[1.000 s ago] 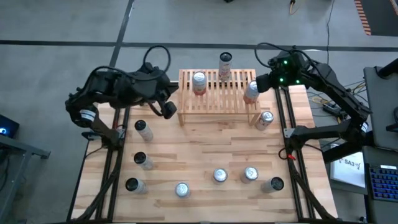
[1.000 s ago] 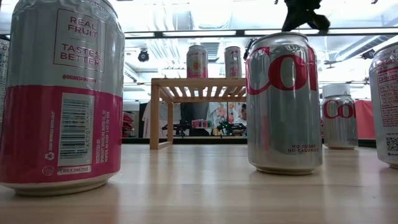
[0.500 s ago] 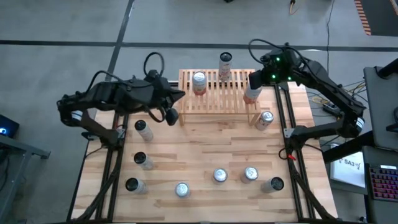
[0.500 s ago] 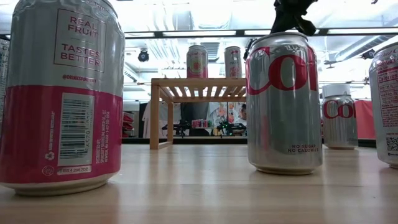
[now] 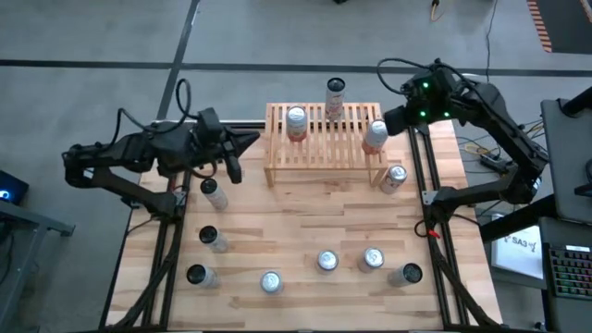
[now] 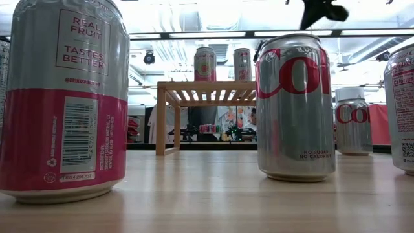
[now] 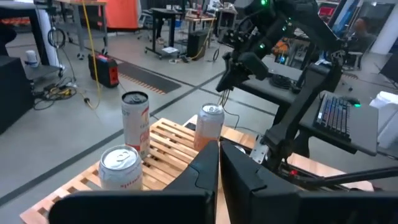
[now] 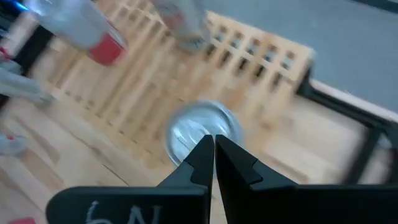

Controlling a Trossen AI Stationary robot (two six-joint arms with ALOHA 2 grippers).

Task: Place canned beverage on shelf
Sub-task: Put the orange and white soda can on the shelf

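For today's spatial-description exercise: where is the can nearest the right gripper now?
In the high view, that can stands on the right end of the shelf, just beside the right gripper, with another can on the table nearby.

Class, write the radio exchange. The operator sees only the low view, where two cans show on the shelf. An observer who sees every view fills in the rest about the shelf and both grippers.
Operator: I count two cans on the shelf. Is that all?
Observer: No. A third can stands at the right end of the shelf.
Operator: Where is the right gripper?
Observer: The right gripper hangs just above that third can, shut and holding nothing.
Operator: And the left one?
Observer: The left gripper is left of the shelf, shut, pointing toward it.
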